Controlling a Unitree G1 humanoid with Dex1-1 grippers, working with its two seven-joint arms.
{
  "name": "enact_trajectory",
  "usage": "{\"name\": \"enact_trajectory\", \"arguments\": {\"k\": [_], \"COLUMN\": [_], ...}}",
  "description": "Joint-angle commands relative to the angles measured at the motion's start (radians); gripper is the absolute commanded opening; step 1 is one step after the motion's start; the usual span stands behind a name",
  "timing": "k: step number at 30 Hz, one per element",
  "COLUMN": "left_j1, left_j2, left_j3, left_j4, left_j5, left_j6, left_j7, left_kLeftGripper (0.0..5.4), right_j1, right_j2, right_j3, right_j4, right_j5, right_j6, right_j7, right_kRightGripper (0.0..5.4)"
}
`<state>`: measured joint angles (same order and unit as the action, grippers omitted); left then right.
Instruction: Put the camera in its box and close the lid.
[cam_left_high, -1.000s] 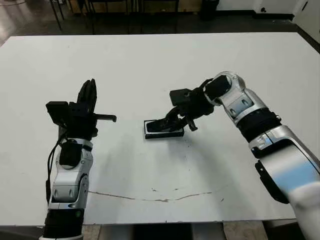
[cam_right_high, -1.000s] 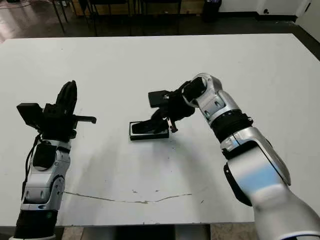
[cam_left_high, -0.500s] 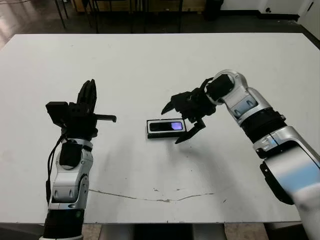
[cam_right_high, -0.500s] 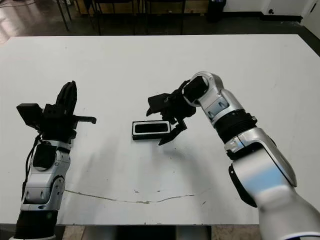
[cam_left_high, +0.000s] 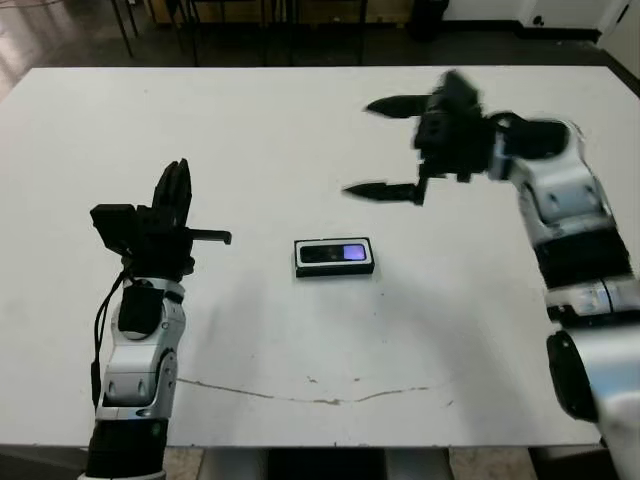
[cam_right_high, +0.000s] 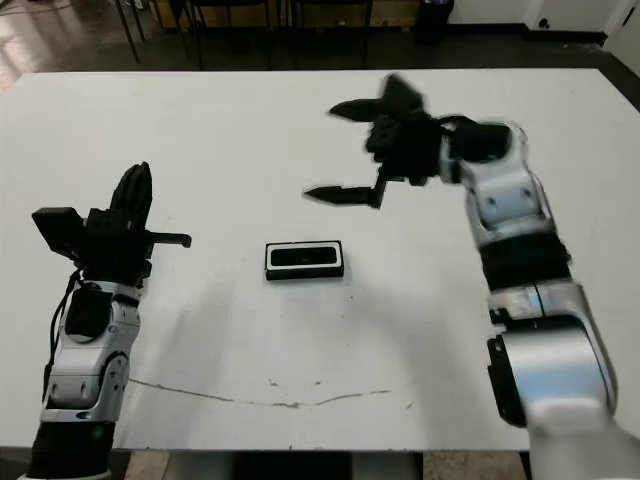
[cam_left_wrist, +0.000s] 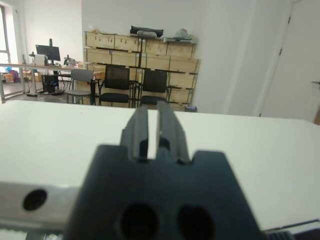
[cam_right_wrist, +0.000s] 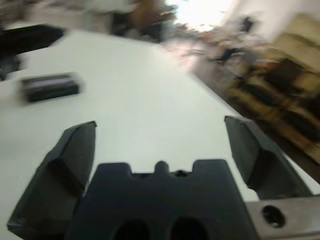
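the box (cam_left_high: 334, 256) sits near the table's (cam_left_high: 300, 130) centre w/ the camera (cam_left_high: 333, 252) inside, long axis running left-right, glossy face and purplish mark up. whether the lid is on can't be made out. right gripper (cam_left_high: 396, 147) hangs up and toward the far right of the box, well apart, fingers spread wide, holding nothing. left gripper (cam_left_high: 176, 205) points forward, roughly level, near the left edge, fingers nearly together w/ a thin slit, empty. right arm looks nearer. nothing lies btwn gripper and box; table around is bare.
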<state>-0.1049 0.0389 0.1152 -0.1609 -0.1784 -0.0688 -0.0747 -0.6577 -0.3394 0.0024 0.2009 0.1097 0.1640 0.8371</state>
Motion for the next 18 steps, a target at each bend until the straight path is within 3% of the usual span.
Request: {"name": "enact_trajectory", "arguments": {"k": [1,4,8,13,18], "left_j1": [0.054,0.100,0.164,0.201,0.183], "left_j2": [0.030,0.057,0.127,0.265,0.291], "left_j3": [0.033,0.063,0.102,0.125,0.116], "left_j4": [-0.046,-0.111,-0.247,-0.391,-0.409], "left_j5": [-0.013,0.024,0.059,0.059,0.061], "left_j6": [0.011,0.017,0.156,0.387,0.506], "left_j7": [-0.012,0.006,0.010,-0.061,-0.063], "left_kLeftGripper": [0.00,0.00,0.23,1.36,2.49], "right_j1": [0.156,0.272,0.370,0.393,0.392], "right_j2": [0.004,-0.005,-0.001,0.004,0.015], "right_j3": [-0.017,-0.037,-0.066,-0.069,-0.054], "right_j4": [-0.093,-0.156,-0.142,-0.087,-0.063], "right_j5": [-0.038,-0.004,0.046,0.058,0.062], "right_j6": [-0.072,-0.070,-0.138,-0.185,-0.190], "right_j7": [-0.126,-0.156,-0.157,-0.179,-0.192], "right_kRightGripper": [4.37,3.66,2.81,1.65,0.54]}}
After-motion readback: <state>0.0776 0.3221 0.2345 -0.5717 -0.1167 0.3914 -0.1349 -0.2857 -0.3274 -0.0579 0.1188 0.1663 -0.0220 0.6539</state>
